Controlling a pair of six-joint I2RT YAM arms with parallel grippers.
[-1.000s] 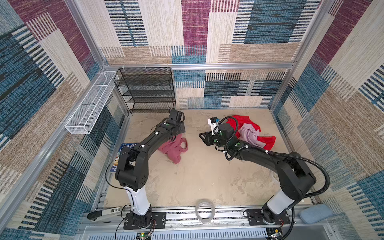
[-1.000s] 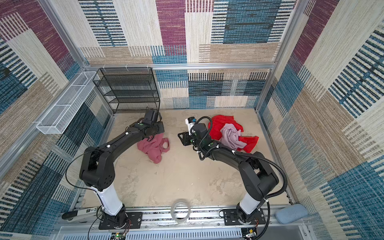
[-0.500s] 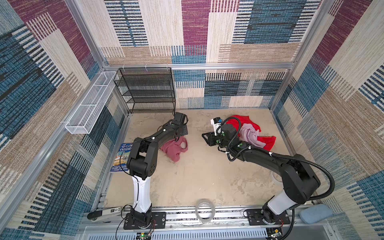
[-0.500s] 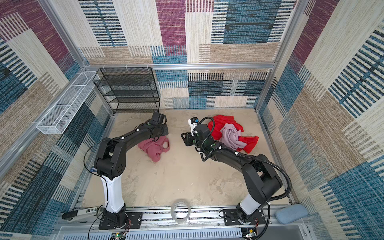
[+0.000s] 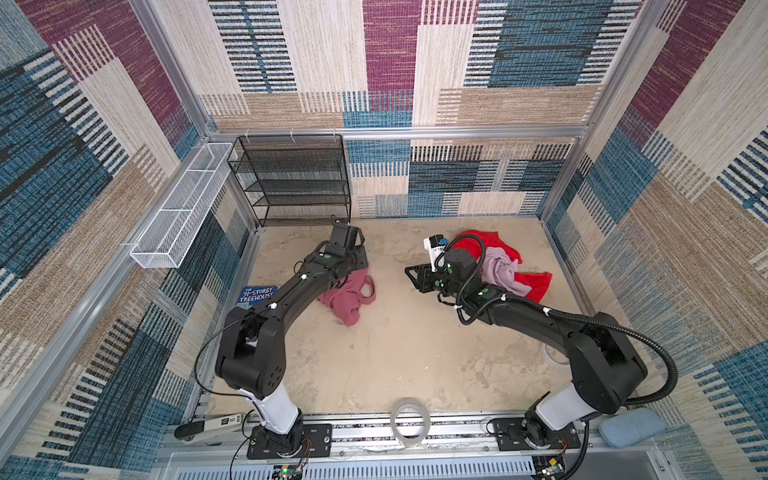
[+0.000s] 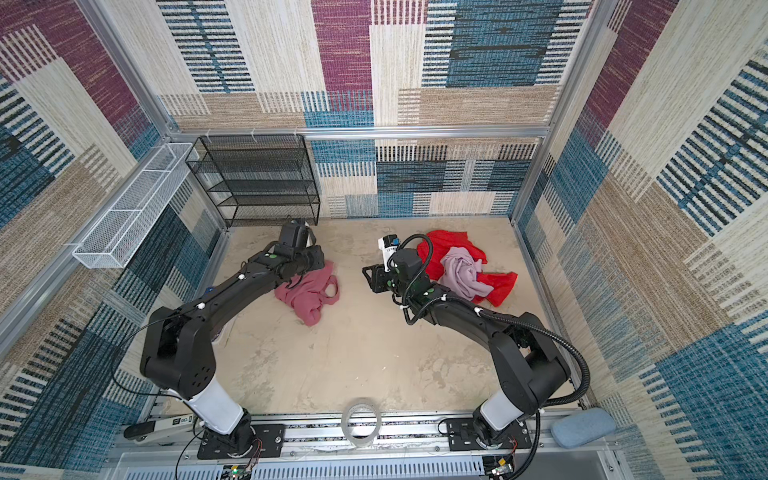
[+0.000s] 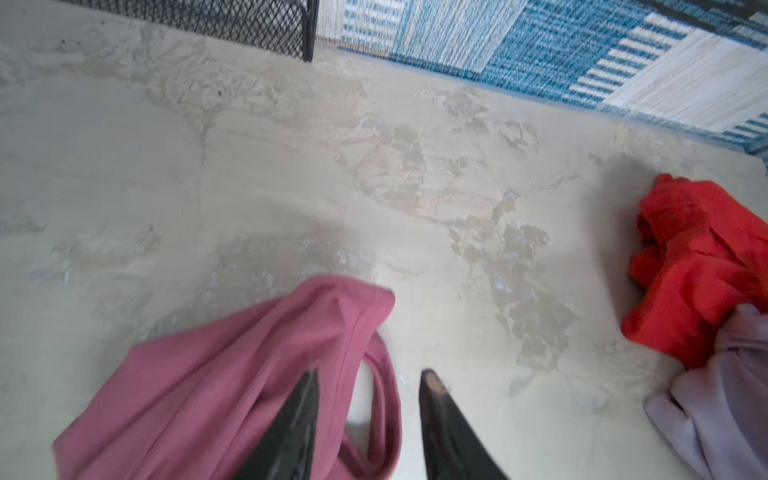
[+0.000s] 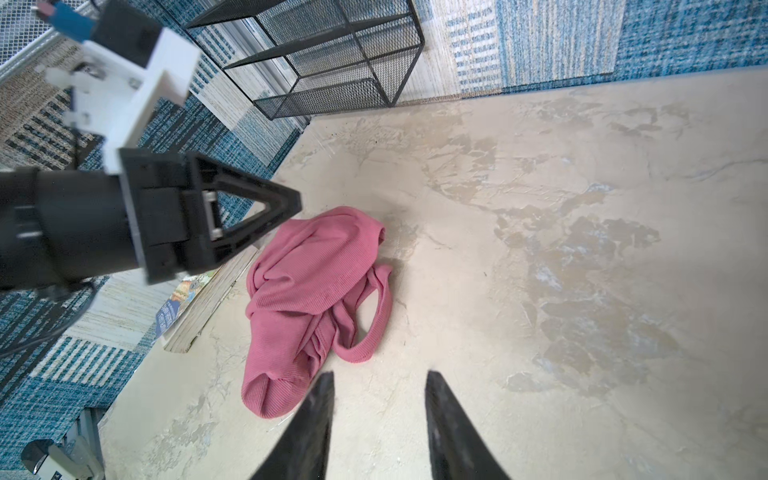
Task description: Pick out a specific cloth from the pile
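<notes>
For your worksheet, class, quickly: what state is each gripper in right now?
Left gripper: open, over the cloth, holding nothing.
Right gripper: open, empty.

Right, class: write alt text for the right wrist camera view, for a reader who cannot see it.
A crumpled dusty-pink cloth lies on the beige table, beside a book. The left gripper hangs over it, and the right gripper, jaws open and empty, points towards it; a black mesh shelf stands farther back.

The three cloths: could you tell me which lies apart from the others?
The dusty rose-pink cloth, alone by the left gripper; the pale lilac cloth lies on the bright red cloth.
</notes>
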